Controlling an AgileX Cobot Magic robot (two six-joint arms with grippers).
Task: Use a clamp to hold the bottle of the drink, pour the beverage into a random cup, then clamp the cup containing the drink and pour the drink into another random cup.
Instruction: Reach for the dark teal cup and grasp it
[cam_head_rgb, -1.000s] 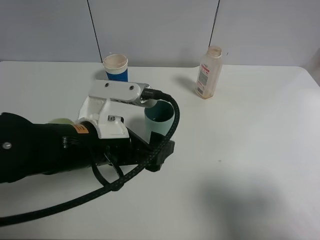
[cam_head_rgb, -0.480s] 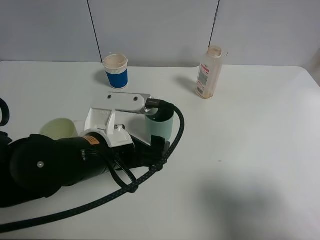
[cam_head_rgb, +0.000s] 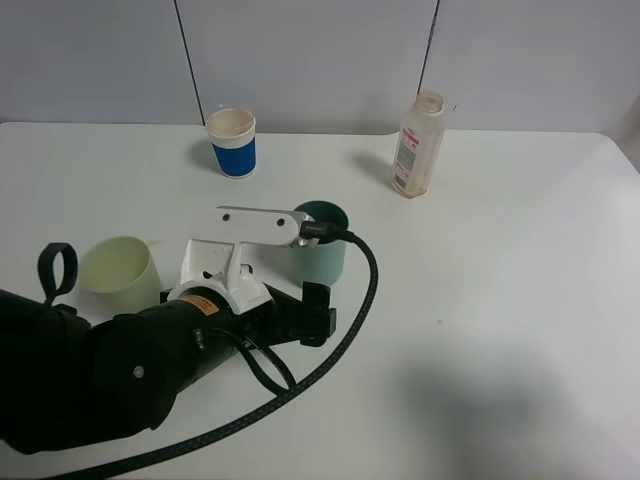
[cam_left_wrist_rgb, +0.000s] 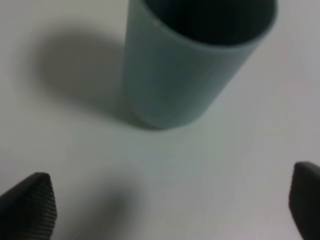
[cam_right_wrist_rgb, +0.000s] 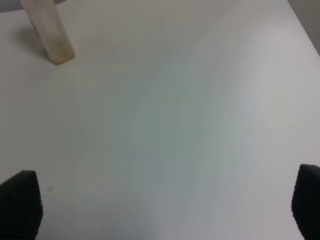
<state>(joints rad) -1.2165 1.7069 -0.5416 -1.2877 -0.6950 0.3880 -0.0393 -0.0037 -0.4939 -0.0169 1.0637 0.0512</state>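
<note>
White table (cam_head_rgb: 520, 320) is being used as the work surface, backed by pale wall panels. The teal-green tumbler (cam_head_rgb: 320, 250) is being presented upright near the table's middle, its long axis vertical, directly ahead of the left gripper (cam_left_wrist_rgb: 167, 202). The left jaws are being held apart with nothing between them. In the left wrist view the tumbler is being framed beyond the fingertips (cam_left_wrist_rgb: 30, 207), roughly centred on the gap but not yet inside it. The left arm is being judged the nearer one, and a straight forward advance is being called for before closing. The right gripper (cam_right_wrist_rgb: 165, 202) is being held wide apart over the table surface, gripping nothing. The blue cup (cam_head_rgb: 232, 142) is being left standing well beyond the tumbler at the left rear, and the bottle (cam_head_rgb: 418, 145) at the right rear. Liquid inside the tumbler cannot be made out.
</note>
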